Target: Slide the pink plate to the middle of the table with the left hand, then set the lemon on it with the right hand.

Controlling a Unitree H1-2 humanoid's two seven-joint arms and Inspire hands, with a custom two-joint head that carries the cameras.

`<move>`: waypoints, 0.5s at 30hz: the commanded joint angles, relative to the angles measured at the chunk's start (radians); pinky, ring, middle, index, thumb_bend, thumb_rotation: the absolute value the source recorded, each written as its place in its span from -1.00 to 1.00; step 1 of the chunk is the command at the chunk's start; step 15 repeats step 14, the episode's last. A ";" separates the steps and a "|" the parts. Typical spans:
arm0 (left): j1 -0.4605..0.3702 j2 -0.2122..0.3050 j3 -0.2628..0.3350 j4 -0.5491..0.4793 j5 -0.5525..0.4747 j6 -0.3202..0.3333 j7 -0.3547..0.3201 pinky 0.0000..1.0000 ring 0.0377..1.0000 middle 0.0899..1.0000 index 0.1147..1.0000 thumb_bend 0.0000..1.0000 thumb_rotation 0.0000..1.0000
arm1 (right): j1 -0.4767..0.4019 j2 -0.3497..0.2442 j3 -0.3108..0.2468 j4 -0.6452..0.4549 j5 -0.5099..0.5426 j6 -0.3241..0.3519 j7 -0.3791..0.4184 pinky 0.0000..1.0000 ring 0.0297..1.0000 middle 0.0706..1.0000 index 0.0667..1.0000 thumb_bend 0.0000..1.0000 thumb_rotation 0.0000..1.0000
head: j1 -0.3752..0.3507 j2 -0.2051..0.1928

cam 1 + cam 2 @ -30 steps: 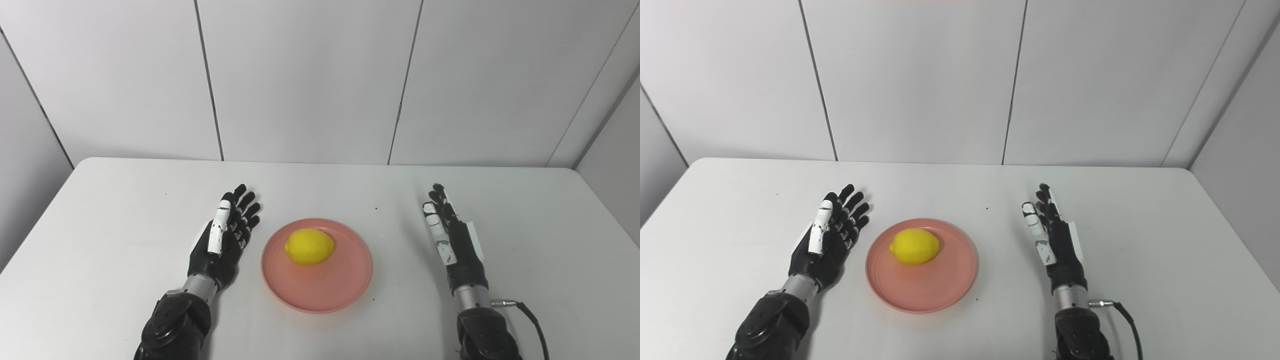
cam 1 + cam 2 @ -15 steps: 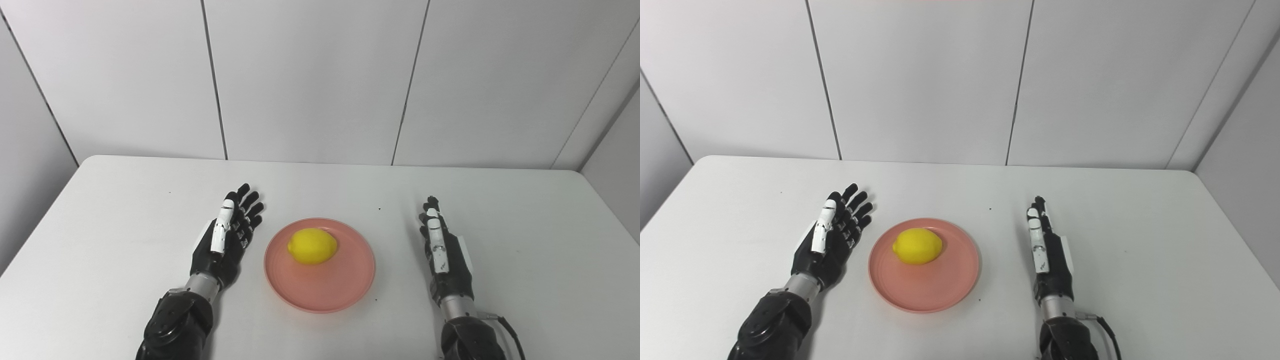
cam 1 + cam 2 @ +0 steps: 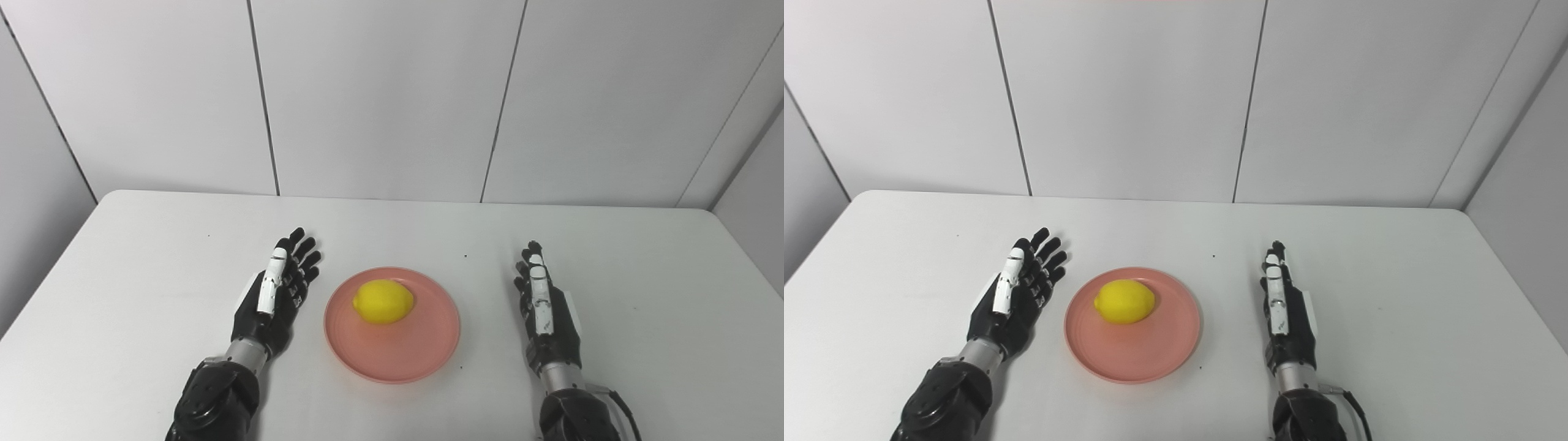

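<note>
Fingers stretched out and apart, gripping nothing, our left hand (image 3: 272, 300) lies just left of the plate (image 3: 392, 358) and our right hand (image 3: 547, 315) lies edge-on, well off its right rim, both low over the table (image 3: 122, 275). The lemon (image 3: 383, 301) sits on the plate's rear half, and the plate lies about mid-table between our hands. We judge both steps done, so the finish calls only for drawing our arms straight back, clear of the rim, so nothing nudges the plate.
</note>
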 commanded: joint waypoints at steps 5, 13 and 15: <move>0.001 0.010 -0.008 -0.036 0.007 0.013 -0.002 1.00 0.96 0.98 0.96 -0.11 1.00 | -0.015 0.015 0.008 -0.029 0.000 -0.025 0.004 1.00 1.00 1.00 1.00 -0.50 1.00 | 0.001 0.001; 0.011 0.010 -0.009 -0.062 0.000 0.024 -0.008 1.00 0.97 0.99 0.98 -0.12 1.00 | -0.015 0.024 0.004 -0.038 -0.003 -0.019 -0.006 1.00 0.98 0.99 0.99 -0.50 1.00 | 0.002 0.000; 0.011 0.010 -0.009 -0.063 0.000 0.024 -0.008 1.00 0.97 0.99 0.97 -0.12 1.00 | -0.016 0.024 0.003 -0.038 -0.003 -0.019 -0.006 1.00 0.98 0.99 0.99 -0.50 1.00 | 0.002 0.000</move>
